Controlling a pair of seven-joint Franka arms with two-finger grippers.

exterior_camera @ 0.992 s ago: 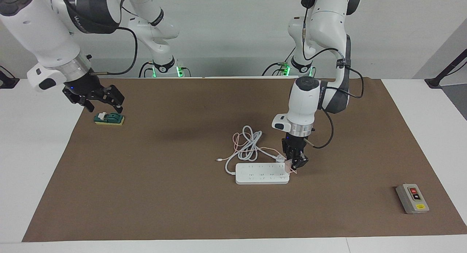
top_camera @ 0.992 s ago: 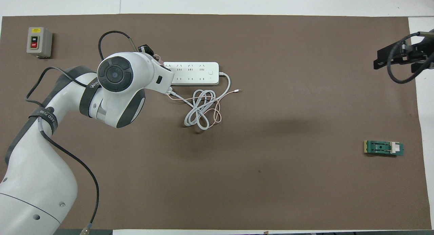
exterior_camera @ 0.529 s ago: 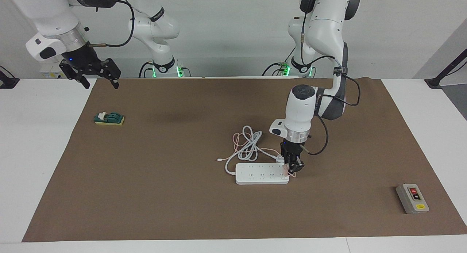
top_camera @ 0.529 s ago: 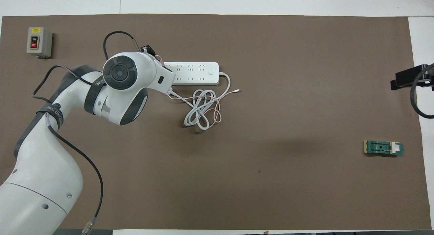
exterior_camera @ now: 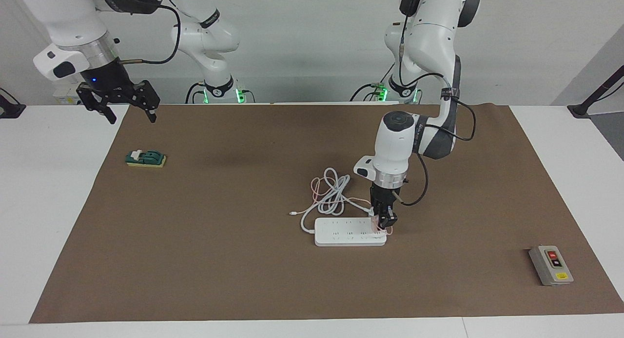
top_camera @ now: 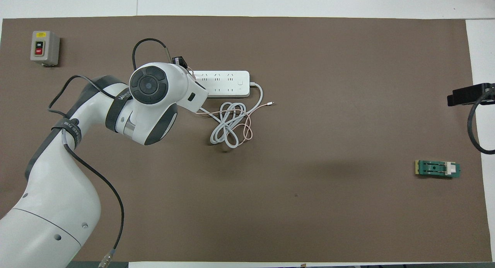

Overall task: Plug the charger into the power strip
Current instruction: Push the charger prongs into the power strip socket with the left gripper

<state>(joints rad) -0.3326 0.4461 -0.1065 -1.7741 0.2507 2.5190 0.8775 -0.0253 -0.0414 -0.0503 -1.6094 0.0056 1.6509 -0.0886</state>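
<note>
Over the power strip [exterior_camera: 350,231], at its end toward the left arm, the left gripper [exterior_camera: 382,224] points down at a slight tilt, clamped on the pink charger [exterior_camera: 375,225] (facing view). Right gripper [exterior_camera: 127,110] waits wide open, nothing held. Overhead: left wrist hides the charger; strip [top_camera: 226,83] partly covered.
</note>
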